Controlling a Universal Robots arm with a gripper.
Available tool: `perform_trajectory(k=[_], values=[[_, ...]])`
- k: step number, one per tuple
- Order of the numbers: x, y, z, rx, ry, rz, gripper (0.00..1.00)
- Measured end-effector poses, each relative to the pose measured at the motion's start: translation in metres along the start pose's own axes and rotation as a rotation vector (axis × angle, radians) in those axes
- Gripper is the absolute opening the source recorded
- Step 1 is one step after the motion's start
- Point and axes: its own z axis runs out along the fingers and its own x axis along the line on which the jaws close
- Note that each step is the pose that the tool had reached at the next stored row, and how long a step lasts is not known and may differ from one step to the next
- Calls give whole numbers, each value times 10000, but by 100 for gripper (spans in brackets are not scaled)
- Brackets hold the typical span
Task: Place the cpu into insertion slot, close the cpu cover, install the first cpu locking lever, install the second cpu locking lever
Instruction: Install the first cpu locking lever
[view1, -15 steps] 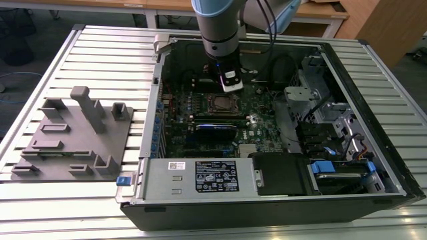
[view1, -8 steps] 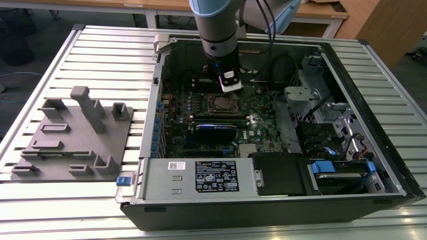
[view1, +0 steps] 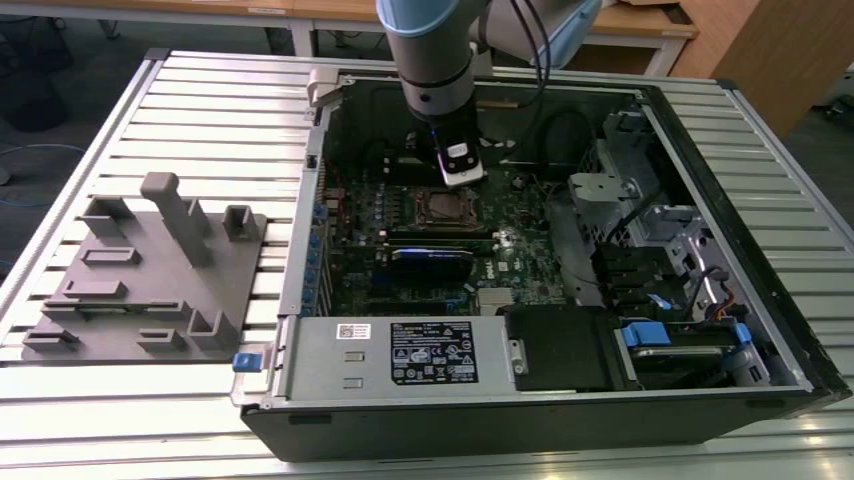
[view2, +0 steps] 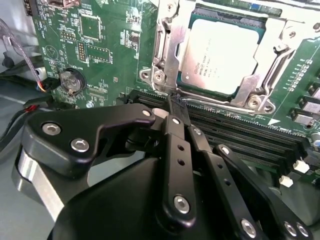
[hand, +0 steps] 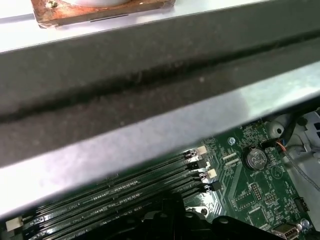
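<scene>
We see cpu (view2: 222, 52) sitting w/ cover (view2: 168, 57) down over it; claw (view2: 176, 106) pinched closed, nothing in it, tips at cover's corner by RAM slots (view2: 240, 136).

Even light — slatted metal table (view1: 160, 110), wooden desks (view1: 200, 8) behind, wooden cabinet (view1: 767, 50) at exterior view's right, dark floor (view1: 114, 38).

An open computer case (view1: 534, 425) lies on a slatted worktop (view1: 200, 90). Free room is left above the middle of the motherboard, where the hand (view1: 461, 175) is lowered, its fingers pressed together. In the second wrist view its tips are seen close over the memory slots (view2: 240, 137), just beside the cpu cover (view2: 169, 55). Passage is narrowed by a drive cage (view1: 654, 240) at the exterior view's right, a power supply (view1: 400, 355) along the near side, and the case wall (hand: 150, 100), seen close by in the first wrist view.
</scene>
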Motion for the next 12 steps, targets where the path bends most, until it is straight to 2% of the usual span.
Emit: perform_trajectory(k=[5,12], values=[[4,-3,10,-17,-32,-6,11],[-1,-16,7,-152,16,34,11]])
